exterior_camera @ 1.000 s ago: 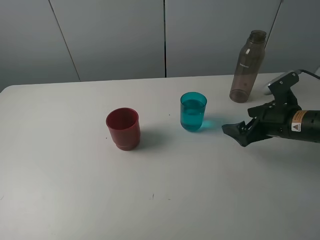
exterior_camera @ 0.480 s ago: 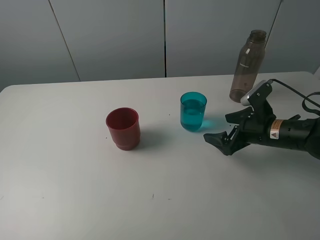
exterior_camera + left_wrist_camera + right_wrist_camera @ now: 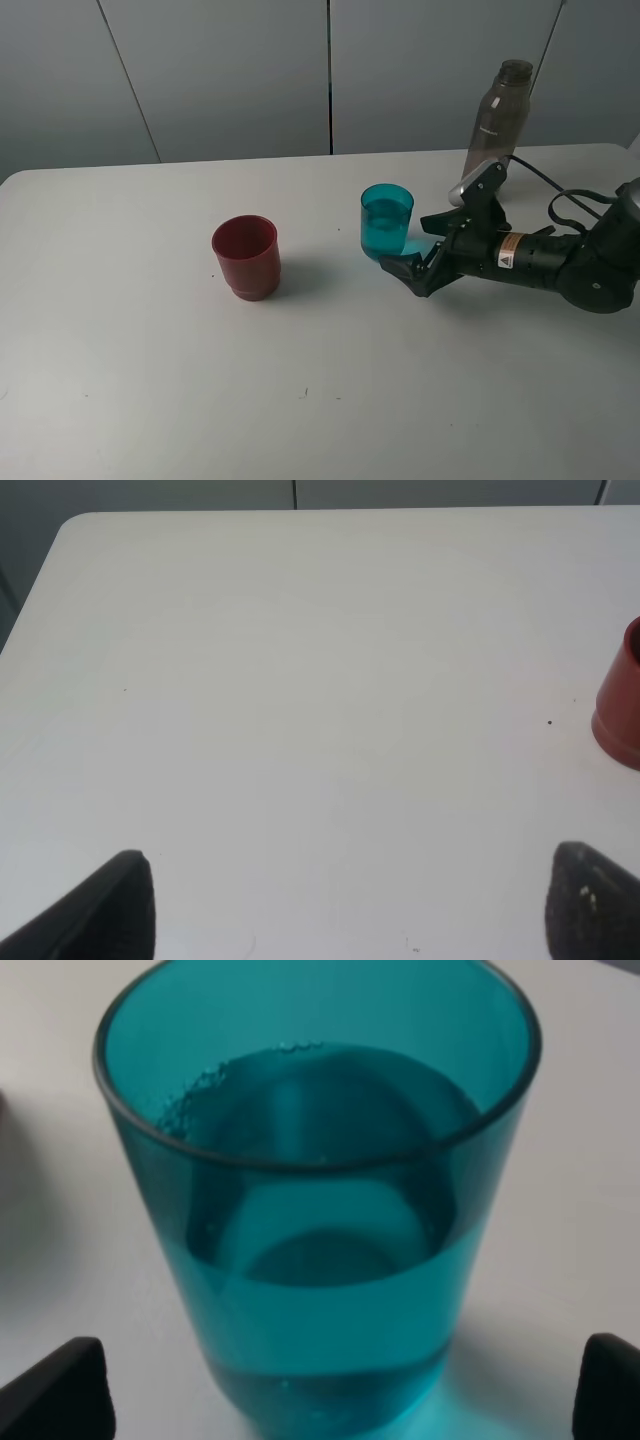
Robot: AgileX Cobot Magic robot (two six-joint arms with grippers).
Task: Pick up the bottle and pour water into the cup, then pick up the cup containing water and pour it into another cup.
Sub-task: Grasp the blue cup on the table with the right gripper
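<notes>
Right wrist view: my right pincer (image 3: 330, 1392) wide, cup (image 3: 320, 1290) just ahead. Off-centre closing could tip it, spilling water (image 3: 330, 1160).

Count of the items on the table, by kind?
Cups: 2, a teal cup and a red cup
Bottles: 1, a grey-brown bottle
Total: 3

likely warning-triangle sticker (image 3: 507, 261), right arm (image 3: 565, 265), wording unreadable
</notes>
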